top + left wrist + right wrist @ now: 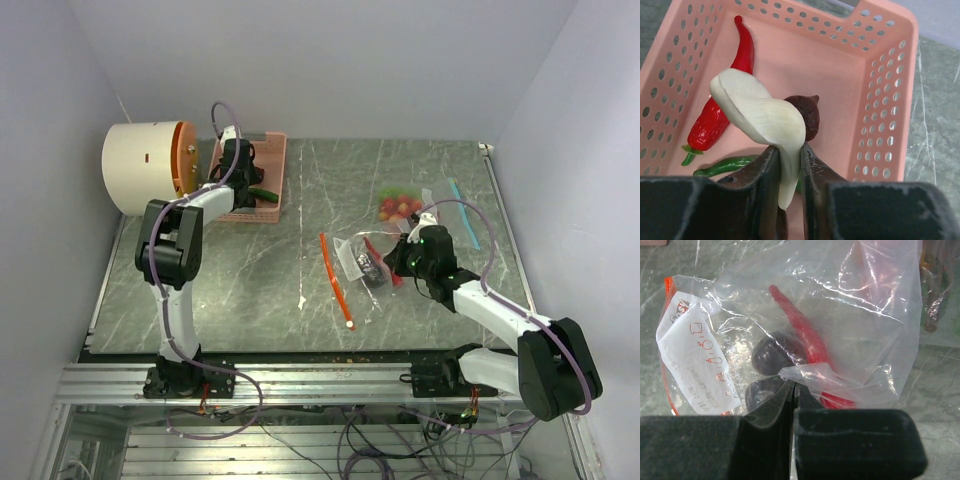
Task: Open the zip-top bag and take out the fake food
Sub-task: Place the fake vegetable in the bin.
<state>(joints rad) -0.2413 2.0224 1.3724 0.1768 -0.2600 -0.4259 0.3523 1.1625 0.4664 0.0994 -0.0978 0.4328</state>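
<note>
1. Robot lab test cell, not a home.
2. Plain pale walls (300,60) box in the marbled table (250,290) at top, left and right of frame.
3. My arm bases (180,380) sit bolted on an aluminium rail (320,385) along the bottom edge.
4. Loose cables (380,450) hang tangled below it, bottom centre.

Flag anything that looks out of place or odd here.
A small white scrap lies loose on the table, left of the zip-top bag that the right gripper pinches; it looks like stray debris. Otherwise nothing stands out: the left gripper holds a white toy piece over the pink basket.
</note>
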